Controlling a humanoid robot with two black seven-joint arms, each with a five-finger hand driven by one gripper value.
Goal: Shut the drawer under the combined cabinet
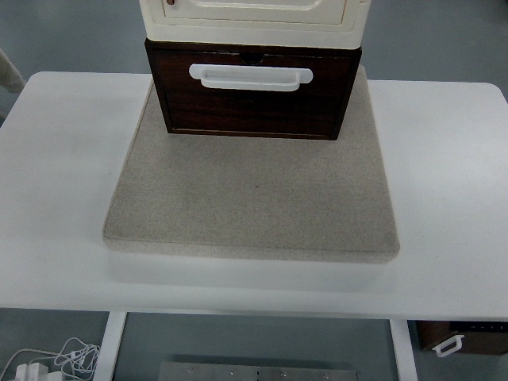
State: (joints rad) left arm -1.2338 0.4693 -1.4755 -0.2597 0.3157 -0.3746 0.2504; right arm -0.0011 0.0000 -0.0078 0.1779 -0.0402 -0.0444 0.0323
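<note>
A dark brown wooden drawer [252,101] with a white handle [250,77] sits under a cream cabinet [254,20] at the top centre of the top view. The drawer front stands slightly forward of the cabinet above it. Both rest at the back of a beige stone slab [252,198]. Neither robot hand nor arm shows anywhere in the picture.
The slab lies on a white table [63,182]. White cables [55,359] lie on the floor at the lower left. A dark box with a white handle [460,337] shows under the table at the lower right.
</note>
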